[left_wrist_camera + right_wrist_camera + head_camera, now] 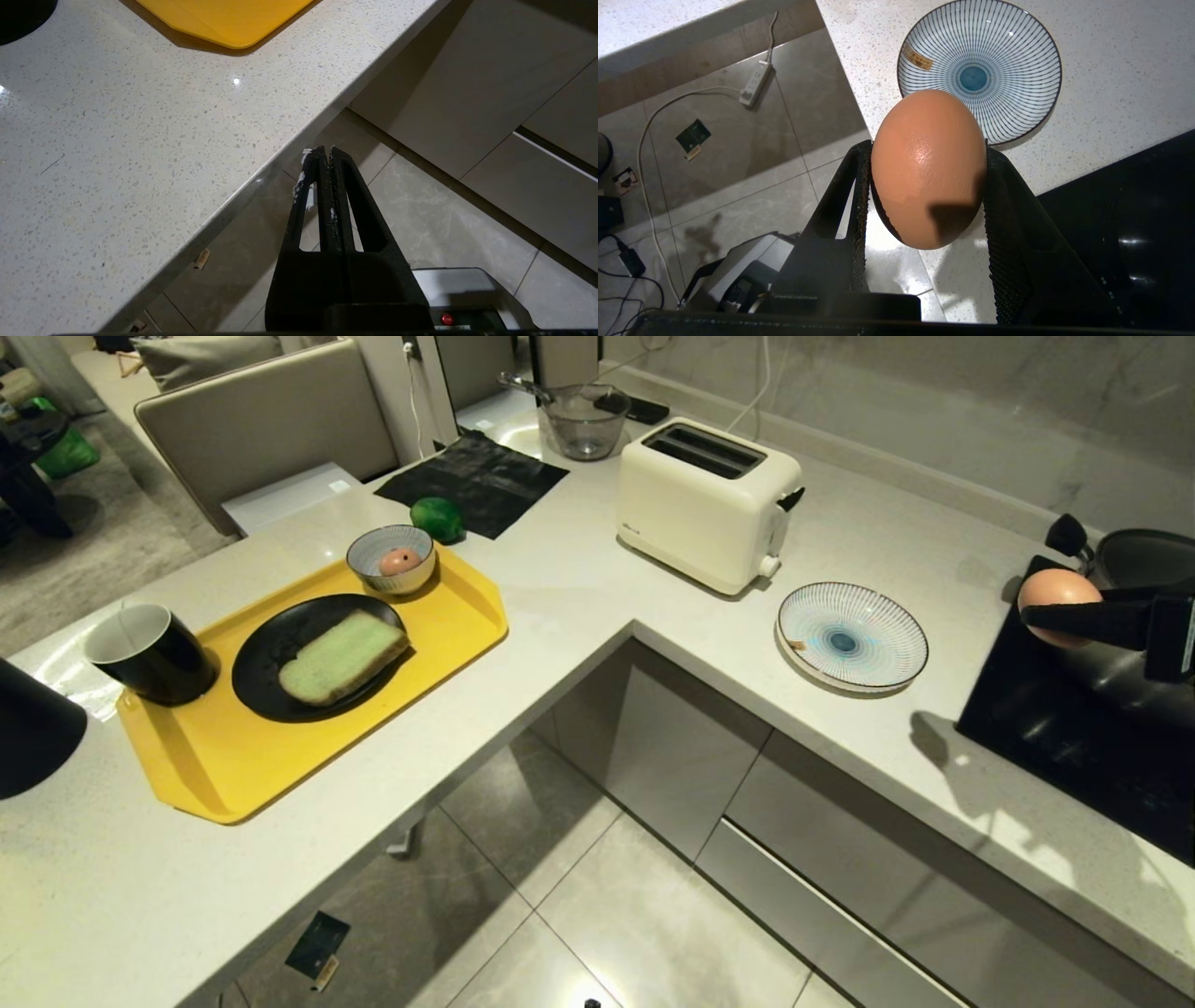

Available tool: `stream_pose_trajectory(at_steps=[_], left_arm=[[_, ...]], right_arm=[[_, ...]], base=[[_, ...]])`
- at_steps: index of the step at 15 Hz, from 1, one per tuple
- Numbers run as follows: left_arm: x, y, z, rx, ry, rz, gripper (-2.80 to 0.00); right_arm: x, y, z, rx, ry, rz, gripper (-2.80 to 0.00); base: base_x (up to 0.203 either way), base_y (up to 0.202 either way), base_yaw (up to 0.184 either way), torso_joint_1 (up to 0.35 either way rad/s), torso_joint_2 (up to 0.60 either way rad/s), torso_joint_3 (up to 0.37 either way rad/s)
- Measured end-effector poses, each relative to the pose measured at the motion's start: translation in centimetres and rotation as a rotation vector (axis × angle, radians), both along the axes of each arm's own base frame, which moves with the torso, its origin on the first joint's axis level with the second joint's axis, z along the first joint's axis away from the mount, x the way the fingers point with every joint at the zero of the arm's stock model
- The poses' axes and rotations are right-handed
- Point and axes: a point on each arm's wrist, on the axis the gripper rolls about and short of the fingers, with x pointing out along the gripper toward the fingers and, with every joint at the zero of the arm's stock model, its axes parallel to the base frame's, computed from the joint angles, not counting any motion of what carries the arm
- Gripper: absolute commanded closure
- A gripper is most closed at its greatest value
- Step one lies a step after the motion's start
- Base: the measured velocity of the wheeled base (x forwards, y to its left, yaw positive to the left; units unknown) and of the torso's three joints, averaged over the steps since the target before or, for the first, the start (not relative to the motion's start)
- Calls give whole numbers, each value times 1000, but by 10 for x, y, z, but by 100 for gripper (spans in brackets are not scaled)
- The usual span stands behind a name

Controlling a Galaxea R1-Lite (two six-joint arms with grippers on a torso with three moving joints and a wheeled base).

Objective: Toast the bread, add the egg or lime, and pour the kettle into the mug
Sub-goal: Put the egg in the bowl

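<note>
On the pale speckled L-shaped table point(579, 588), the bread point(343, 656) lies on a black plate point(266, 677) on the yellow tray point(233, 761), mug point(149, 653) beside it, lime point(437, 519) behind. The head and right wrist views show the right hand point(927, 186) clamped on a brown egg point(928, 168) near the striped plate point(1017, 56); the left hand point(325, 156) is pressed together off the table's edge.

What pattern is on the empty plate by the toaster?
Fine blue radial stripes on white with a blue centre, plate; clearest in right wrist view.

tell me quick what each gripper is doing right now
Left gripper: closed, holding nothing, parked off the counter edge.
Right gripper: closed on a brown egg, held above the counter near the striped plate.
</note>
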Motion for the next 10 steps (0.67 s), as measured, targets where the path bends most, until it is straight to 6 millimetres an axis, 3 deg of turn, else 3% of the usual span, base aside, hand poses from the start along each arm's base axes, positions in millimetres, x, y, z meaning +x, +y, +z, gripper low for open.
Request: stream_pose_trajectory(at_steps=[10], left_arm=[[0,0,0,0,0,1,0]], right_arm=[[-4,0,2,6,-11,-4,0]], base=[[0,0,0,0,0,0]])
